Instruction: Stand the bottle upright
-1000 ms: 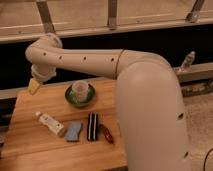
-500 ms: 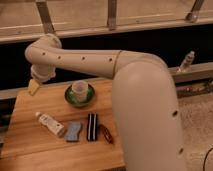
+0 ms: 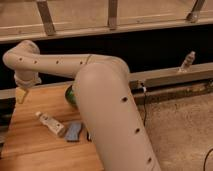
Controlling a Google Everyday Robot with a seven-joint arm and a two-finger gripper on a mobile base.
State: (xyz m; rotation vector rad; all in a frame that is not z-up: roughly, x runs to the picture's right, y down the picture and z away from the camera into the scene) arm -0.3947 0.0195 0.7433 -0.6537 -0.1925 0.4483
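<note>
The bottle (image 3: 50,123) is white with a pale cap. It lies on its side on the wooden table (image 3: 25,150), left of centre. My gripper (image 3: 21,95) hangs at the end of the cream arm over the table's back left corner. It is above and to the left of the bottle and apart from it. The arm's thick link (image 3: 110,115) crosses the middle of the view and hides the table's right part.
A blue sponge (image 3: 73,131) lies just right of the bottle. A green bowl (image 3: 70,94) peeks out behind the arm. A dark item by the sponge is mostly hidden. A second small bottle (image 3: 187,61) stands on the ledge at far right. Gravelly floor lies right of the table.
The gripper has moved a little left and down. The thick arm link has swung left and now covers most of the bowl and the dark item. The bottle has not moved.
</note>
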